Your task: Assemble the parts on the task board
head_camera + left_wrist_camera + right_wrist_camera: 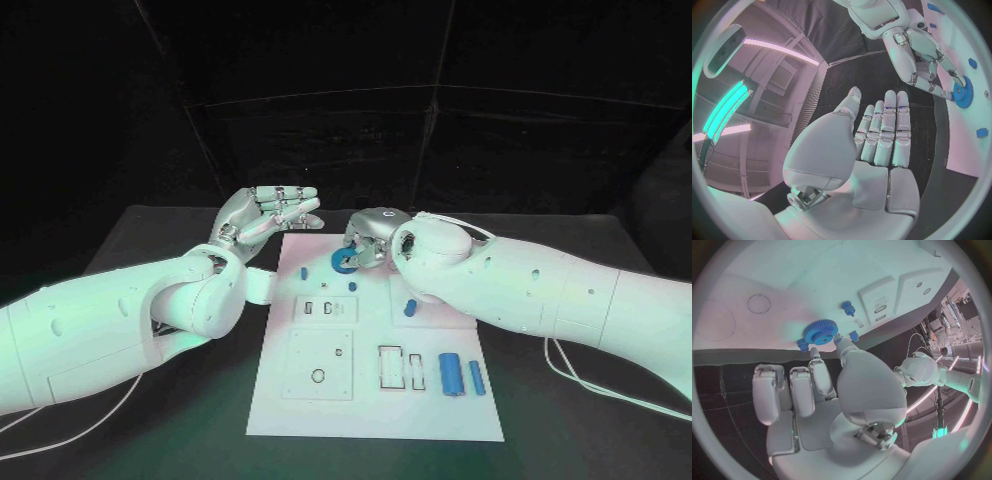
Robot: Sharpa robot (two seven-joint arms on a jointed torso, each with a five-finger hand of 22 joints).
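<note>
Black table (173, 230), matte top, running to a far edge. Behind it, black curtain backdrop (433, 120), panels divided by thin pale seams. Left wrist view: pale ceiling with a glowing green-white strip light (726, 107) and a pinkish light bar (779, 50); slatted vent (782, 75) between.

Black table (159, 400) under dark backdrop (433, 60)
</note>
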